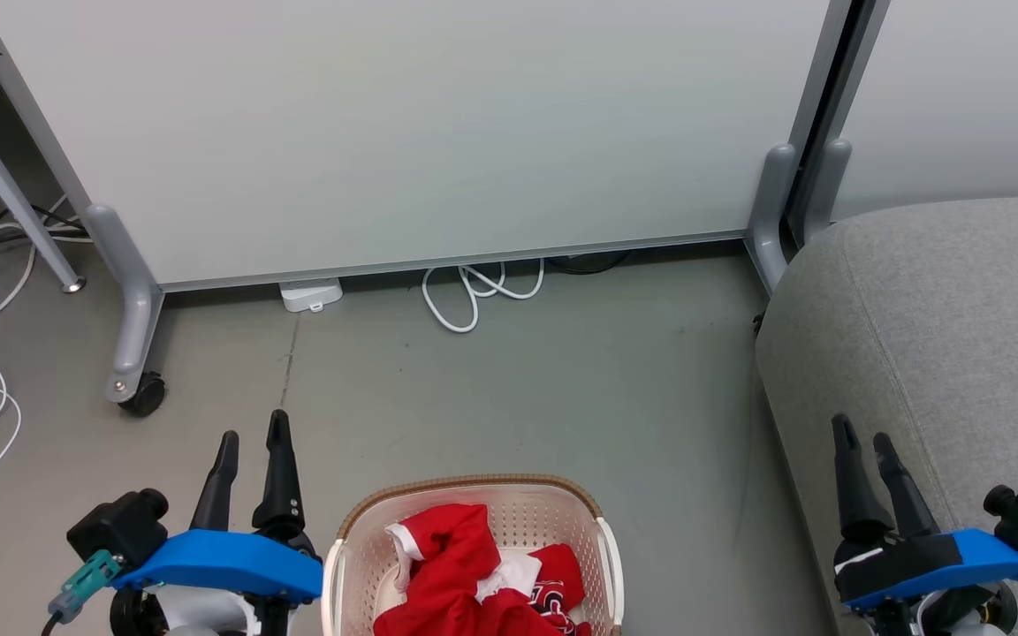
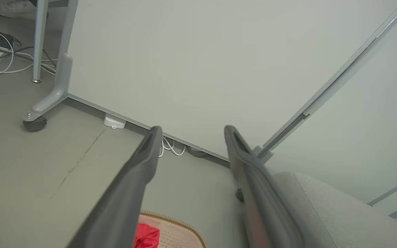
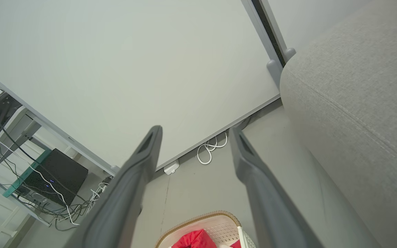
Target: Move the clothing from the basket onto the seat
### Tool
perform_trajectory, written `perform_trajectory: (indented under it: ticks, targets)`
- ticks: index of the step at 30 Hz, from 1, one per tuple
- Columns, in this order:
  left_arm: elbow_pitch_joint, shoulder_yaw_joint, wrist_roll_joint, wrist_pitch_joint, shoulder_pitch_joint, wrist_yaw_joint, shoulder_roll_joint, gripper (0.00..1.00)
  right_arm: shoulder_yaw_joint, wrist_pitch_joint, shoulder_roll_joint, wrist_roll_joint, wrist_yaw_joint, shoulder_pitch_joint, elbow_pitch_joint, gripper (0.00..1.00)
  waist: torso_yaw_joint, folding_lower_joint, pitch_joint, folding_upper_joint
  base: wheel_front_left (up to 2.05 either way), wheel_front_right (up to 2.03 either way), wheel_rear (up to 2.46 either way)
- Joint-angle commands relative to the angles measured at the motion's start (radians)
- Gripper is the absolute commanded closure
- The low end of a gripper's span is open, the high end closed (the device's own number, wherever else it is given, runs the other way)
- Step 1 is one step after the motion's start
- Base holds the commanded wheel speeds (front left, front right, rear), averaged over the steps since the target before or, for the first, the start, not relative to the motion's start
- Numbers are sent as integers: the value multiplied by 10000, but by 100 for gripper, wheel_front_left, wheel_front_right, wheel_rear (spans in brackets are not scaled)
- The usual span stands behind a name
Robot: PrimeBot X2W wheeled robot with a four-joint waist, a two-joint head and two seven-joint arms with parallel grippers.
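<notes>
Red clothing [image 1: 460,574] (possibly two garments, the heap being cut by the frame edge) is shown lying in the basket [image 1: 474,484] on the floor [image 1: 562,389]. The left gripper [image 1: 253,424] and right gripper [image 1: 861,427] are held spread, grasping nothing. The seat [image 1: 960,336] is seen at right.

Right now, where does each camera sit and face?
Head view: on the head, facing forward and down at basket, clothing, seat; left gripper, right gripper show open.
Left wrist view: on left wrist, along its fingers toward the partition.
Right wrist view: on right wrist, along its fingers, partition ahead.
Shared: all show basket and seat.
</notes>
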Motion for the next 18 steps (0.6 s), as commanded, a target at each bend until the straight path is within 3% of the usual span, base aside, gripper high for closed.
perform_trajectory:
  ticks: [1,18]
  targets:
    - [-52,-72,321,-98,-243,-32,101,0,22,-92,-77,-279,14,-245,-86,0,1,0,3,0,0,0,0]
    - [38,-492,2254,-583,-383,-90,203,0,99,-579,-91,-2201,18,-275,49,0,142,0,16,0,0,0,0]
